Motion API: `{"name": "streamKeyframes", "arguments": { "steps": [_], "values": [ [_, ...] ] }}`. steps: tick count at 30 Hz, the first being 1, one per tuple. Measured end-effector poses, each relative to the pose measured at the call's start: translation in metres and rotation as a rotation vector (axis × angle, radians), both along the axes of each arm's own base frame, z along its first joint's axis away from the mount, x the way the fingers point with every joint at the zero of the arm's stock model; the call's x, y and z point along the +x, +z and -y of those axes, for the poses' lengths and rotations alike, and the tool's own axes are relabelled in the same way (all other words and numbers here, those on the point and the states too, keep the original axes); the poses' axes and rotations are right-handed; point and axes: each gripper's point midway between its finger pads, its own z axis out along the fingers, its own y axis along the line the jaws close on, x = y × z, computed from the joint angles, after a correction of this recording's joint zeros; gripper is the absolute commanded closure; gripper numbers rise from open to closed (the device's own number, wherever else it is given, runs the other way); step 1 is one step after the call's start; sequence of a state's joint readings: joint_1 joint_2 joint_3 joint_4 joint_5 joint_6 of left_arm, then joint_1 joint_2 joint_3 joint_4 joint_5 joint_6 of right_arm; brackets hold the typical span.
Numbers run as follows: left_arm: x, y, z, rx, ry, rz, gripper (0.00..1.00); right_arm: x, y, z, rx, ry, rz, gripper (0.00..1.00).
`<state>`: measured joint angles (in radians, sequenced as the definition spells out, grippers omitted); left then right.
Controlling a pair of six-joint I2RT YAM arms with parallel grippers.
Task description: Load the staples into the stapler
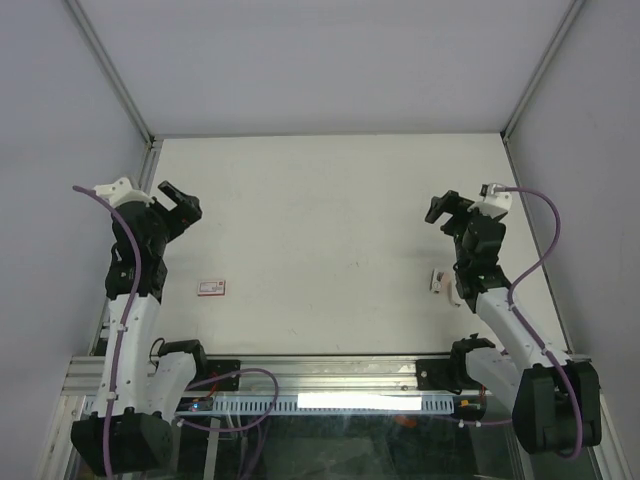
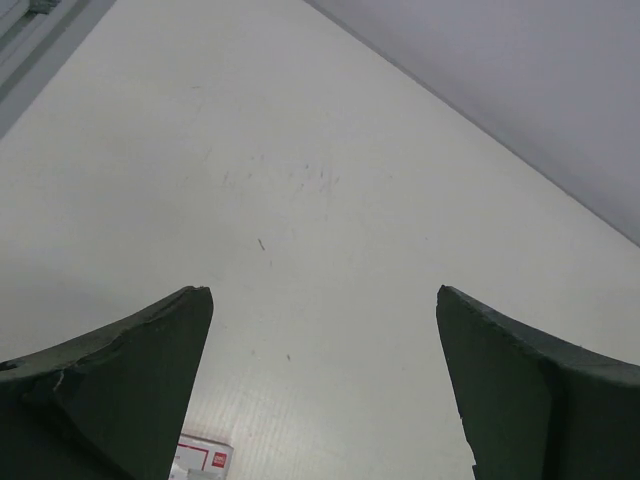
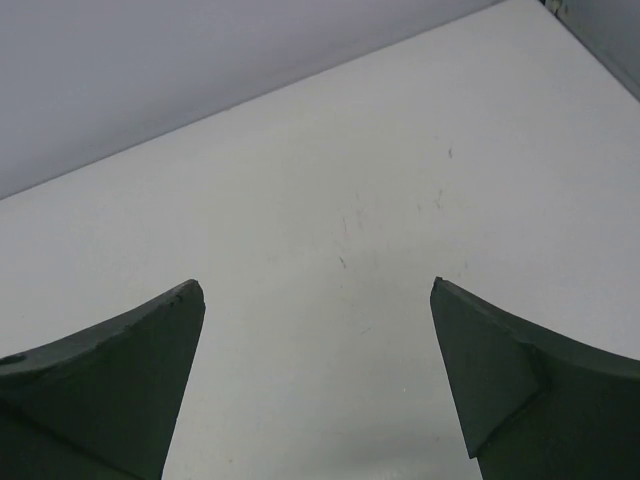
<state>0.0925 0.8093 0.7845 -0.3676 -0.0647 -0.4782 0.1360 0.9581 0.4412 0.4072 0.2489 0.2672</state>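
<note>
Left gripper (image 1: 180, 203): is standing with its jaws spread wide, gripping nothing and touching nothing; it is hanging in the air beyond the red-and-white box (image 1: 212, 288) and a little to the left of it.
Left fingers (image 2: 120, 390): are showing dark and wide apart in the left wrist view, with only bare table (image 1: 320, 200) lying between them; a corner of the red-and-white box is peeking in at the bottom edge, just beside the left-hand finger.
Right gripper (image 1: 445, 208): is likewise standing fully spread, empty and in contact with nothing; it is hanging far to the right of the red-and-white box and farther from the arm bases than the box.
Right fingers (image 3: 110, 380): are framing bare table surface in the right wrist view.
Red-and-white box: is lying flat on the table, apart from both grippers; whether anything is lying inside it cannot be told.
Stapler (image 1: 438, 280): is lying on the table well to the right of the red-and-white box, at about the same depth, just beside the right arm, which is partly covering it.
Staples: are too small to be made out in any view.
</note>
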Motion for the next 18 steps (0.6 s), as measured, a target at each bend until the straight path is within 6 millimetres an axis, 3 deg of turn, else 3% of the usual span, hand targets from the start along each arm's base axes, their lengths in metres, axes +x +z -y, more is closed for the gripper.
{"name": "streamKeyframes", "arguments": {
  "steps": [3,7,18],
  "values": [
    [0.0,-0.002,-0.015,-0.027,0.03,0.005,0.01,-0.008,-0.009,-0.005,0.033,0.021,-0.047,0.01],
    [-0.001,-0.012,-0.03,-0.081,0.062,-0.012,0.01,-0.015,-0.007,-0.011,0.073,0.045,-0.052,0.0],
    [-0.002,-0.028,-0.018,-0.122,-0.021,-0.052,0.01,-0.024,-0.008,-0.027,0.111,0.134,-0.092,0.01]
  ]
}}
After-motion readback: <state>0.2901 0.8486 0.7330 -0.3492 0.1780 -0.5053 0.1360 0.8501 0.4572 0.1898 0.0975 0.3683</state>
